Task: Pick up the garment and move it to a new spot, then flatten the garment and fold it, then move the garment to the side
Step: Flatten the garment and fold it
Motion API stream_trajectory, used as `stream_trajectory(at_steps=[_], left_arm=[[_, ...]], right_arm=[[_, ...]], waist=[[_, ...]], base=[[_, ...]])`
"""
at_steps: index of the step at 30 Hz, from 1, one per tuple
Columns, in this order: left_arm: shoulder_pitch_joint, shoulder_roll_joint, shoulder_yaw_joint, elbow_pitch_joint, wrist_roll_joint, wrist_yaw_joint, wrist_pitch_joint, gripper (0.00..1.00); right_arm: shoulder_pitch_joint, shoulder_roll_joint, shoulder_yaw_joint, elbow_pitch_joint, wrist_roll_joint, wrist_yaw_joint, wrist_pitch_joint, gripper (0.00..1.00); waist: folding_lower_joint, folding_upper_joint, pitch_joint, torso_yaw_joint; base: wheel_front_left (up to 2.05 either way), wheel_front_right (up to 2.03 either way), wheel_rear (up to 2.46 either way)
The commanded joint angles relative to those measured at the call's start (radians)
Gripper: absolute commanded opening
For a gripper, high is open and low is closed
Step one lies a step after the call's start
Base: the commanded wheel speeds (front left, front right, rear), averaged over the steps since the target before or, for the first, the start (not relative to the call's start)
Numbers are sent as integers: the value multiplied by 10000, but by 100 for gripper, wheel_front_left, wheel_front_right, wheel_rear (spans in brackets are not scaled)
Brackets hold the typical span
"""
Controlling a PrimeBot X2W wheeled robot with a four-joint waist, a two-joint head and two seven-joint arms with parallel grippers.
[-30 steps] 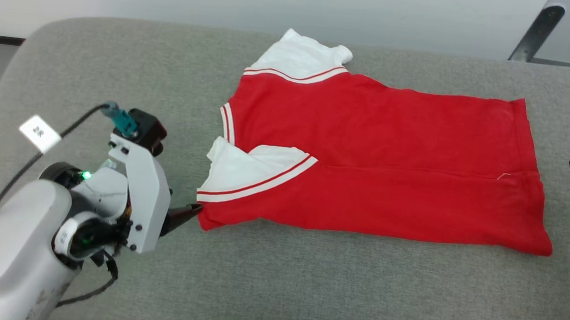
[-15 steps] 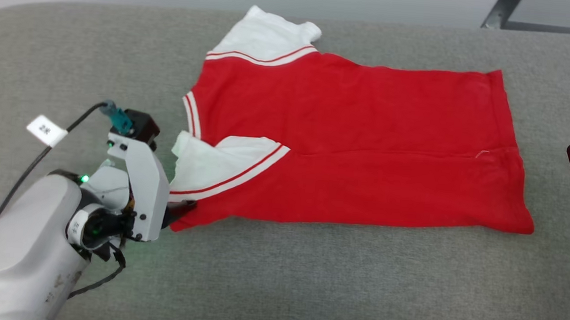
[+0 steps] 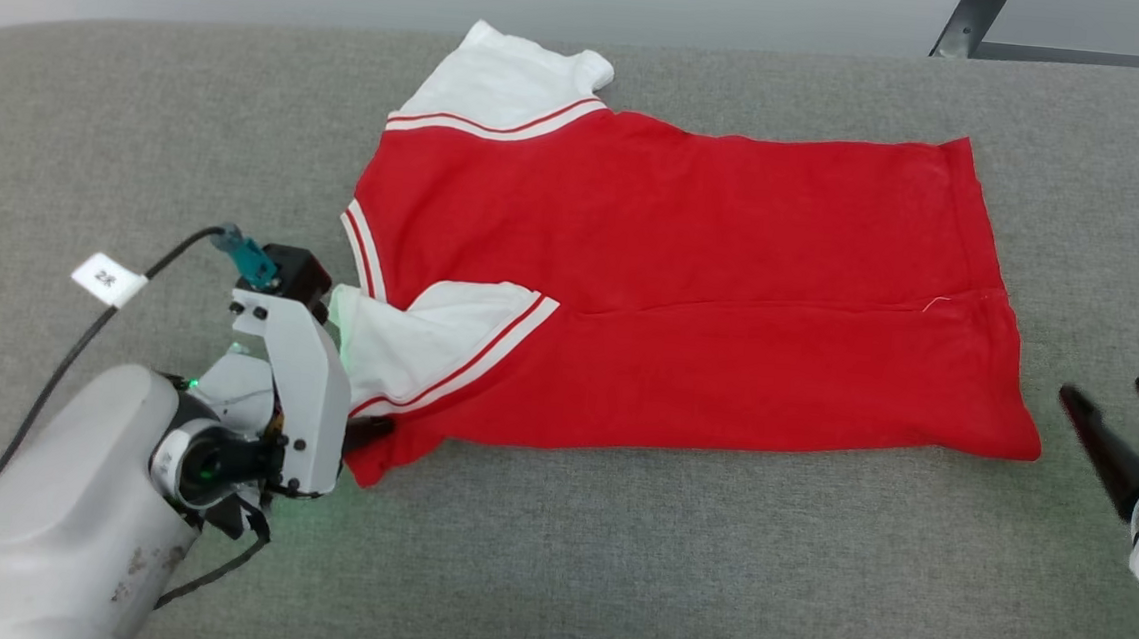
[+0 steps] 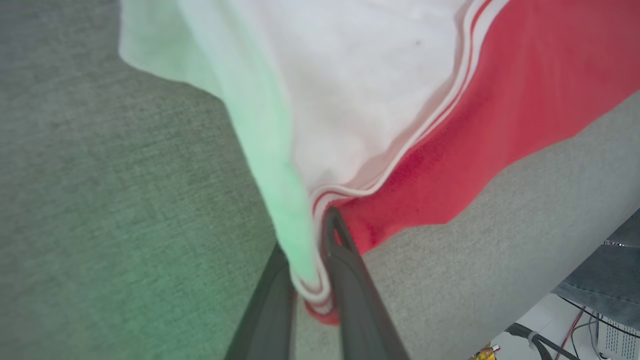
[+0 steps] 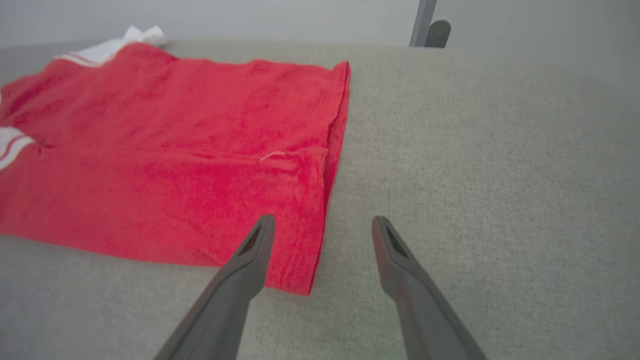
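Fingers [image 4: 350, 280] of the low left arm pinch the garment's [image 3: 683, 267] corner; right fingers [image 5: 240, 280] hover spread beside its hem.

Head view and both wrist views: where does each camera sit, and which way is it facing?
Head view: on the head, looking forward and down at the jersey on the grey cushion; left end effector lower left, right end effector lower right.
Left wrist view: on the left wrist, looking along its fingers, which pinch the jersey's white-trimmed corner.
Right wrist view: on the right wrist, looking along its spread fingers over the jersey's hem corner.
Shared: all three show the jersey on the cushion.
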State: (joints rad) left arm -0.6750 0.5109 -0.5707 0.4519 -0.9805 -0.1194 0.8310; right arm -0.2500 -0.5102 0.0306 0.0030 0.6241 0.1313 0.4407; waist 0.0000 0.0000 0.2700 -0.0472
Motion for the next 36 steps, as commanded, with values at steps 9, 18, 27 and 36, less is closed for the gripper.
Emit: stream_trajectory(at_steps=[9,18,27,36], left_arm=[[109,-126,-380,161,-123,-120,-327,0],[-296,-281,-686,163,-113,-92,-644,0],[-278,-180,-979,255,-452,-97,-1103,0],[575,411,-1037,-182,-758,-100,-1870,0]], right_arm=[[-968,-924,1623,494,-249,-11,2588,100],[-2587,-660,2601,2816,177,-11,3143,100],[-2704,-698,3216,3747,837,-11,2767,0],[-1920,-1080,3414,3589,1427,-11,2301,0]], waist=[[0,0,75,38],[0,0,422,328],[0,0,166,380],[0,0,-734,396]], base=[[0,0,0],[0,0,0],[0,0,0],[0,0,0]])
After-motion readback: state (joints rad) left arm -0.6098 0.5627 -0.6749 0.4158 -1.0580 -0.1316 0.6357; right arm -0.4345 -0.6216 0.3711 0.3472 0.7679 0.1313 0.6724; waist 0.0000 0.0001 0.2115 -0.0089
